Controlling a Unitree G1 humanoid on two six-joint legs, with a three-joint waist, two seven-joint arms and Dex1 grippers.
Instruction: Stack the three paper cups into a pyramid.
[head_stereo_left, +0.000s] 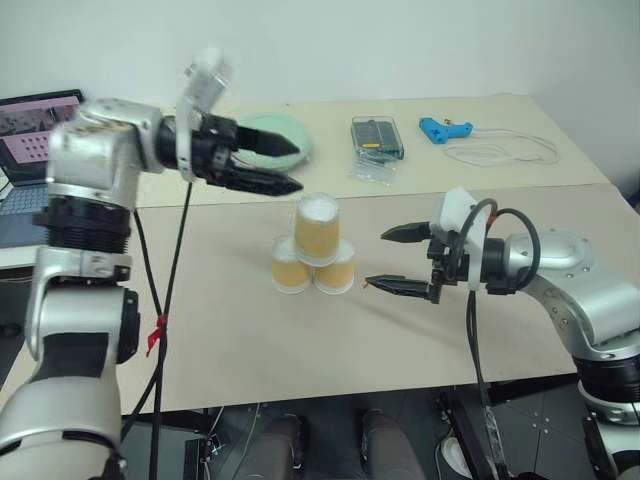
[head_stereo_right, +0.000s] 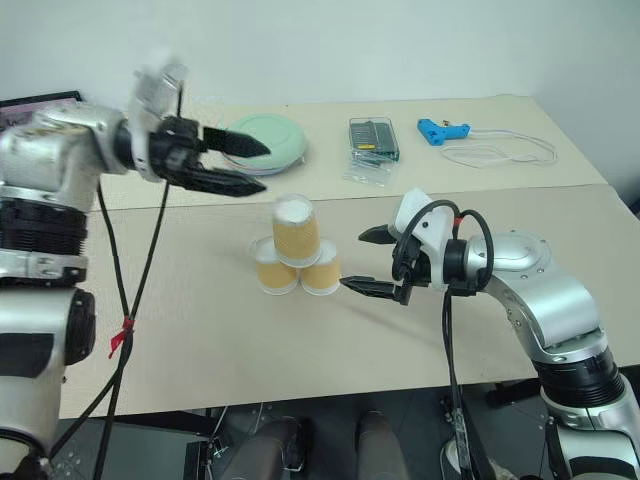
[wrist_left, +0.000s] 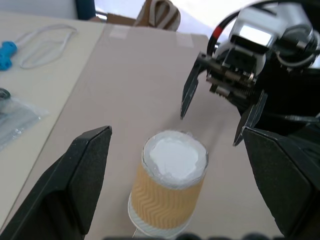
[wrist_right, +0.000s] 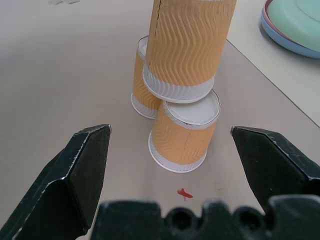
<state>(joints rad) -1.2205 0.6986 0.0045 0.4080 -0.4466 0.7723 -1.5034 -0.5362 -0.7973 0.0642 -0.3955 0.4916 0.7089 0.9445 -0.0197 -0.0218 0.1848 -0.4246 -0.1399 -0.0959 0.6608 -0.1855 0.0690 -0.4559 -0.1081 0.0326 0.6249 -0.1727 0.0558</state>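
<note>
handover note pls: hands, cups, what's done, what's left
Left hand: open, empty, above and behind the stack, clear of it.
Right hand: open, empty, at table height just right of the stack, not touching.
Three yellow-orange paper cups: all upside down on the beige table. Two base cups, left base cup and right base cup, sit side by side; the top cup rests across both.
Done: pyramid is built and standing with nothing holding it.
Left: probably just back both hands away without bumping the stack; the right one is closest.

Yellow-orange zigzag-ribbed paper cups (head_stereo_left: 313, 245), white bases; pale-green bowl (head_stereo_left: 280, 137).
</note>
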